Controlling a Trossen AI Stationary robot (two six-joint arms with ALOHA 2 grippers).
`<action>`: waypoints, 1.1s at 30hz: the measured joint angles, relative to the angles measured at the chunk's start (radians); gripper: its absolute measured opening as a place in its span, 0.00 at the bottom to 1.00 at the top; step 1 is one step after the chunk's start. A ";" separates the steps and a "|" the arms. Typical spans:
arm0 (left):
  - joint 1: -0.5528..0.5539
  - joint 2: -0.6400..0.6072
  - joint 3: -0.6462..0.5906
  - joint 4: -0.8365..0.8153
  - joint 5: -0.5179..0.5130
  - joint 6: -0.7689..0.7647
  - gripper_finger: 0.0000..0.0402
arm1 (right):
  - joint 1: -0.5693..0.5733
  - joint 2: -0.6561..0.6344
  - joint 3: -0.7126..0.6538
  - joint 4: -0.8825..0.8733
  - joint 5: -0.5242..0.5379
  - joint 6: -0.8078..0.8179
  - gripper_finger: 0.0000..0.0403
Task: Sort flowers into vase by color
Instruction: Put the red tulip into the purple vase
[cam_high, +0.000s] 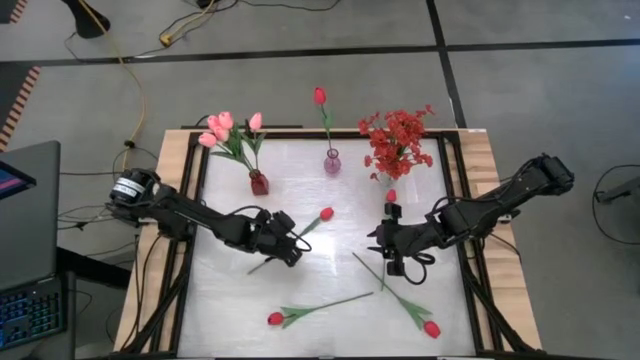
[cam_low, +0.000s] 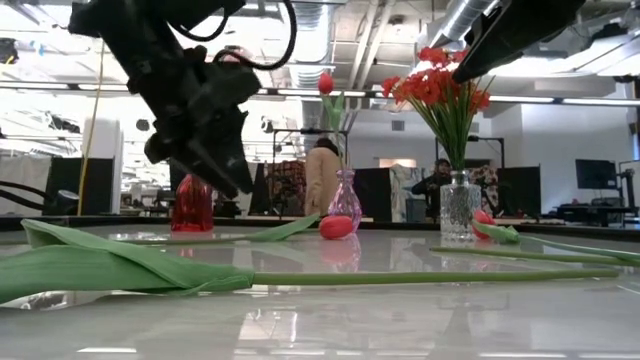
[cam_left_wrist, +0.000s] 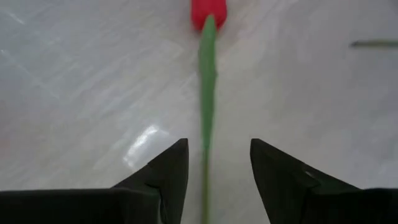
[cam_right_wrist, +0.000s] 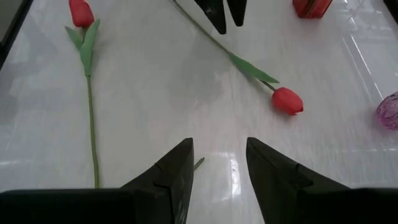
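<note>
Dark fingers of the left gripper (cam_left_wrist: 214, 180) parted, one on each side of a thin green stem, not pinching it. Stem runs forward between them to a red tulip (cam_left_wrist: 208, 12) whose head is cut off at the edge of the left wrist view. Seen from above, same left gripper (cam_high: 285, 243) low over the white table (cam_high: 300, 190), tulip head (cam_high: 326, 213) just beyond it toward the vases, tail of the stem sticking out past the arm. The fingertips do not touch the table.

Right gripper (cam_high: 383, 248) also open, holding nothing, hovering near the table's middle right, close to the stem end of another red tulip (cam_high: 431, 328). A third red tulip (cam_high: 275, 319) lies near the front edge, well apart from both.

Along the far side: pink tulips (cam_high: 222, 128) in a red vase (cam_high: 259, 183), one red tulip (cam_high: 320, 96) in a purple vase (cam_high: 332, 162), red blossoms (cam_high: 396, 140) in a clear vase, barely visible from above (cam_low: 458, 205).

From table height, a big blurred leaf (cam_low: 110, 268) blocks the foreground.
</note>
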 joint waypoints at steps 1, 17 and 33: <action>0.000 0.014 0.000 0.001 0.000 0.008 0.40 | 0.000 0.000 0.000 -0.001 0.000 0.000 0.44; -0.010 0.202 0.002 0.127 -0.036 0.024 0.34 | -0.002 0.000 0.000 -0.016 -0.002 -0.003 0.44; -0.007 0.209 0.002 0.107 -0.030 0.024 0.01 | -0.007 0.000 0.000 -0.008 -0.002 -0.002 0.44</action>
